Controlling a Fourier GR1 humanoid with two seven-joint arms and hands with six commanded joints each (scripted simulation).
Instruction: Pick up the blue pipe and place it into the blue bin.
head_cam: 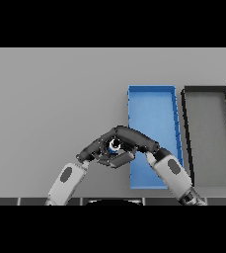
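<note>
No readable text, labels, brands, numbers or signs anywhere. Blue bin (152, 106): plain walls, no marking. Dark bin (207, 90) just right of the blue bin: plain too. Grey surface (50, 99) left of the blue bin: blank. Arms and hands: no lettering visible.

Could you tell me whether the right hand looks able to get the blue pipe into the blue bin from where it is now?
Probably yes: the right hand sits at the blue bin's left edge with nothing between, though the left hand also crowds the blue pipe.
</note>
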